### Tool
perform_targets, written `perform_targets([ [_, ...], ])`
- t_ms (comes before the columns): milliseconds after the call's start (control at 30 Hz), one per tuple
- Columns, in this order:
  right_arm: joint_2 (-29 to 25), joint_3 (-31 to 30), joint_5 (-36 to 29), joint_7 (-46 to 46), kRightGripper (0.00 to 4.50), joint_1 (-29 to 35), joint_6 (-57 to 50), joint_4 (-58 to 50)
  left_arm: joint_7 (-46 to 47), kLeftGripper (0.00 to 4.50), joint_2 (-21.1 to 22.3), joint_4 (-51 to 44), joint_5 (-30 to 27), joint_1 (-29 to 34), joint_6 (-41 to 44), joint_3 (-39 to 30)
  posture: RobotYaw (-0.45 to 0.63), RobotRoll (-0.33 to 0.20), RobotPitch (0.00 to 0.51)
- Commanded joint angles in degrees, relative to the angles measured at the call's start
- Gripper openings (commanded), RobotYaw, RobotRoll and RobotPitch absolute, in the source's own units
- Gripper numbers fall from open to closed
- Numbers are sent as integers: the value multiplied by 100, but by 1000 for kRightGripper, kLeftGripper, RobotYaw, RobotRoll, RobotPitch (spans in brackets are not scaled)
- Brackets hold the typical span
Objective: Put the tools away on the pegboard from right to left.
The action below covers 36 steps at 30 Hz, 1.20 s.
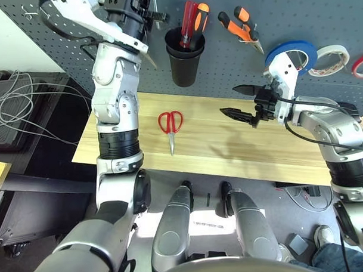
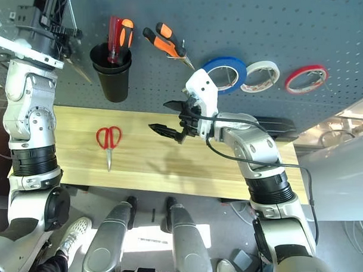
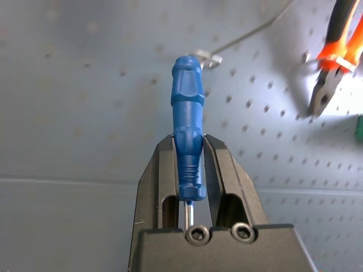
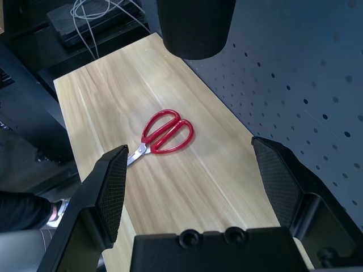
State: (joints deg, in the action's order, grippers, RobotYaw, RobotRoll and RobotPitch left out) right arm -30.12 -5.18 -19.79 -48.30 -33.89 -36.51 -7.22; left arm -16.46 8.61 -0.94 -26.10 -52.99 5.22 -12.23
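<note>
My left gripper [image 3: 188, 141] is raised in front of the dark grey pegboard [image 1: 320, 12] and shut on the slim blue-handled screwdriver [image 3: 187, 85], whose handle points at the board near a metal hook [image 3: 207, 56]. The black cup [image 1: 184, 52] hangs just right of that arm. The orange-and-black pliers [image 1: 240, 26] and the blue tape roll [image 1: 295, 51] hang on the board. Red-handled scissors [image 1: 170, 124] lie flat on the wooden table [image 1: 230, 152]. My right gripper [image 1: 229, 101] hovers open over the table's right half, holding nothing, with the scissors [image 4: 164, 133] ahead of it.
A white tape roll [image 1: 331, 59] and a red one [image 1: 361, 64] hang right of the blue roll. Red and orange handles [image 1: 192, 19] stick out of the cup. Cables [image 1: 13, 106] lie left of the table. A person's shoe [image 1: 322, 235] shows on the floor.
</note>
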Motion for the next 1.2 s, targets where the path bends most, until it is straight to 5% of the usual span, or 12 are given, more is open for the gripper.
perform_targets([
  [33,0,-6,-6,8,4500,57,52,24,113,538,-161,-82,-71,87,61,93,110,0,314],
  [733,3,61,-58,171,4500,171,27,-106,-12,538,-559,693,332,562,-594,334,82,0,315],
  [867,-14,69,-62,182,4500,188,30,-114,-272,1892,-374,522,167,462,-310,380,80,0,315],
  [1000,-33,79,-61,174,4500,213,36,-111,-940,3206,90,-86,-471,545,838,614,81,0,312],
  [1133,-47,82,-55,154,4500,227,63,-89,-1644,4464,1042,-973,-1123,908,2460,991,87,0,312],
  [1200,-46,84,-51,138,4500,247,113,-55,-2042,4464,1739,-1427,-1337,1179,3252,1248,91,0,314],
])
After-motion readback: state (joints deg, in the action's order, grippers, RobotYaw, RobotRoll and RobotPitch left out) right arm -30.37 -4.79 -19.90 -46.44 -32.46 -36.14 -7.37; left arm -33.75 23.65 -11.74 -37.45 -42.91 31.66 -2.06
